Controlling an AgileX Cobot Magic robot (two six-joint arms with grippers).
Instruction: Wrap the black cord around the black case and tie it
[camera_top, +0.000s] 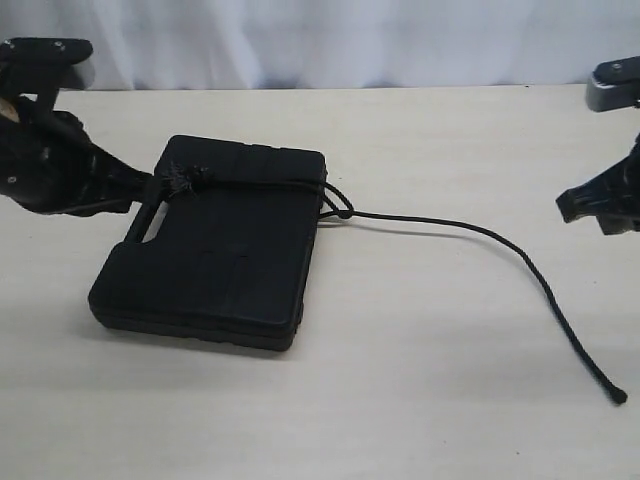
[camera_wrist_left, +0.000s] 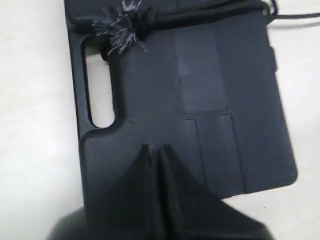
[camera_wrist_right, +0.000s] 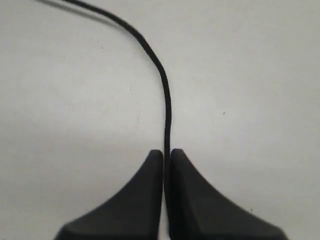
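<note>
The black case (camera_top: 220, 250) lies flat on the table, left of the middle. The black cord (camera_top: 480, 232) crosses the case's far end, with its frayed tuft (camera_top: 185, 180) beside the handle cutout (camera_wrist_left: 99, 85) and a knot (camera_top: 340, 208) at the case's right edge. From there the cord trails right across the table to its free end (camera_top: 619, 396). My left gripper (camera_top: 148, 186) is shut and holds nothing. It hangs over the case (camera_wrist_left: 200, 100), short of the tuft (camera_wrist_left: 120, 31). My right gripper (camera_top: 568, 205), far right, is shut and raised. The cord (camera_wrist_right: 165, 90) on the table below lines up with its fingertips (camera_wrist_right: 166, 151).
The pale table (camera_top: 420, 400) runs to a white curtain (camera_top: 330, 40) at the back. The left arm's body (camera_top: 40, 150) stands at the left edge, and part of the right arm (camera_top: 615, 85) shows at the upper right.
</note>
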